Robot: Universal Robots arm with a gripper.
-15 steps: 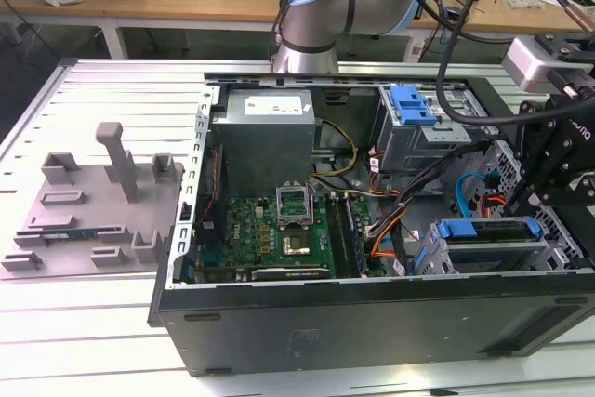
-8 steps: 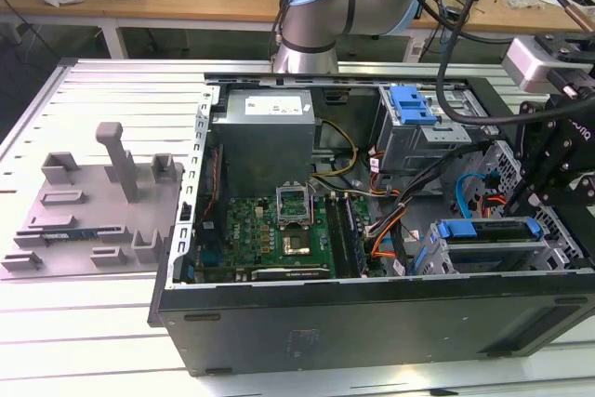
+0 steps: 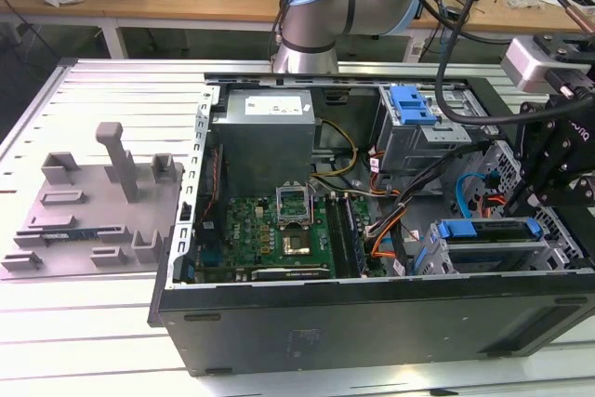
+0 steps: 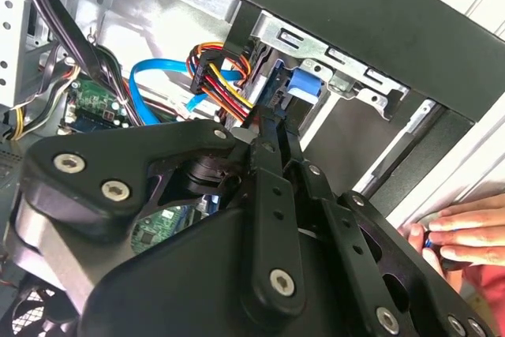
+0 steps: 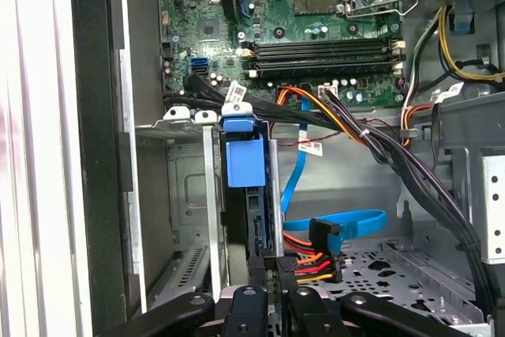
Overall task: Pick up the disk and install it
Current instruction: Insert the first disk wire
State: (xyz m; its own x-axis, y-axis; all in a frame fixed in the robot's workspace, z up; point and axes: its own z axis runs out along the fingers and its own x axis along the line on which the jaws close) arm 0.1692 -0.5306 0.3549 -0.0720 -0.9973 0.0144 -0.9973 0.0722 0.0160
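The disk, silver in a bright blue carrier frame, stands on edge in the drive bay at the case's front corner, on the exterior view's right. In the first wrist view the disk runs edge-on along the bay, blue tab showing. My gripper is at its near end, fingers drawn close together on that end. The second wrist view shows the gripper reaching toward the blue carrier. In the exterior view the black gripper hangs over the bay.
The open computer case holds a motherboard, a grey power-supply box and a blue latch on a metal cage. Loose cables lie beside the bay. A person's hand rests outside the case wall. A grey fixture stands at the exterior view's left.
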